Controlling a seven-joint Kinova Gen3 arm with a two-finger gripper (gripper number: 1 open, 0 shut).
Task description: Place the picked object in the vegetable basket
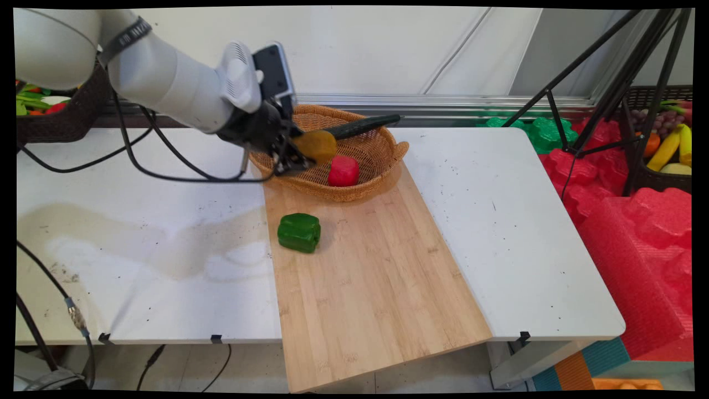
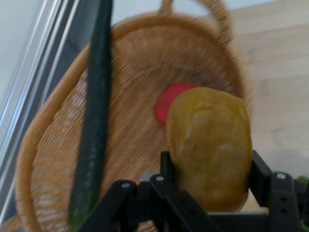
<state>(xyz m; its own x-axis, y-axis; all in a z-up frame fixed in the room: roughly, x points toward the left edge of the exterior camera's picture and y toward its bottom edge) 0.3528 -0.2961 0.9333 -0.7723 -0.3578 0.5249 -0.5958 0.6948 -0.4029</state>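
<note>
Green pepper [image 1: 299, 233] lies on board (well apart); end effector [image 1: 302, 152] clamps yellow-brown potato [image 2: 210, 147] over basket [image 1: 382, 160].

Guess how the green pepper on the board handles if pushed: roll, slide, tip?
The green pepper looks blocky and lobed, lying on its side, so it would probably slide or rock rather than roll freely. Its glossy skin on the smooth wooden board suggests little grip.
</note>
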